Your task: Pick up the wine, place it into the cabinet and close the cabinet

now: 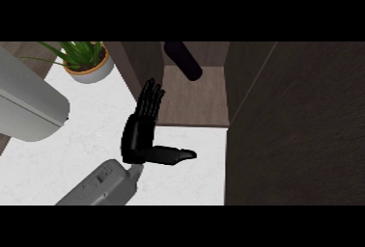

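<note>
White marbled counter (78, 144), dark wood cabinet (299, 135) filling the right side, its door swung open toward the view. Wine bottle (184, 60) sits inside the cabinet compartment, dark, leaning, on the shelf at the back. Grey appliance (25, 108) at left edge. Potted plant (85, 60) in the top-left corner of the counter. Only 1 hand visible (139, 132): fingers straight toward the cabinet edge, thumb out sideways, holding nothing.
</note>
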You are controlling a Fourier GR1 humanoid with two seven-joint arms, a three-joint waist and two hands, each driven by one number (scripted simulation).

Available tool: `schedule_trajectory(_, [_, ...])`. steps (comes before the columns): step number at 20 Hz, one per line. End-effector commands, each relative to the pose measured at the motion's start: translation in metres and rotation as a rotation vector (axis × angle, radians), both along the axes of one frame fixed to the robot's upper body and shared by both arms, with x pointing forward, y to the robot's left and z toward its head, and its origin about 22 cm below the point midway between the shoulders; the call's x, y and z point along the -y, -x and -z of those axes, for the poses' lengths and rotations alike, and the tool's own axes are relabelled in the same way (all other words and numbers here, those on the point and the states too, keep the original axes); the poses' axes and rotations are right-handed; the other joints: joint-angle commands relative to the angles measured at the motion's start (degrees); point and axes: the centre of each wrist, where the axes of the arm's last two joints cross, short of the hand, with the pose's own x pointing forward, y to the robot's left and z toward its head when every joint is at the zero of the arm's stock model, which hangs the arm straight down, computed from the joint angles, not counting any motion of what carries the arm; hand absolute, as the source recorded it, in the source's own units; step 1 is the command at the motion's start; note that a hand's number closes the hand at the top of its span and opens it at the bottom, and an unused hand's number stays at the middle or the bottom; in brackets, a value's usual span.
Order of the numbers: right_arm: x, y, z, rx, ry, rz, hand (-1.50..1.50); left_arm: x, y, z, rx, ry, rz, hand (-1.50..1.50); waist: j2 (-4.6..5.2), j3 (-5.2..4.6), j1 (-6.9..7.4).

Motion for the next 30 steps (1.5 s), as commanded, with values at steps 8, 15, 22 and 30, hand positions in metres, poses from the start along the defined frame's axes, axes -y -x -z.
schedule_trajectory(8, [-0.011, -0.003, -0.007, 0.022, 0.047, -0.034, -1.5, -0.02, 0.099, -0.051, 0.018, 0.028, 0.002, -1.5, 0.4, -0.03, -0.84])
schedule_trajectory(15, [0.0, 0.007, -0.005, -0.016, 0.281, -0.258, 1.5, -0.045, 0.123, -0.053, 0.02, 0.017, -0.073, -1.5, 0.42, -0.04, -0.58])
schedule_trajectory(22, [-0.034, 0.029, -0.014, -0.102, 0.241, -0.44, 1.5, -0.086, 0.146, -0.078, 0.043, -0.031, -0.159, -1.5, 0.39, -0.11, -0.58])
schedule_trajectory(30, [-0.065, 0.056, -0.021, -0.114, 0.186, -0.535, 1.5, -0.139, 0.178, -0.083, 0.053, 0.003, -0.198, -1.5, 0.17, -0.18, -0.28])
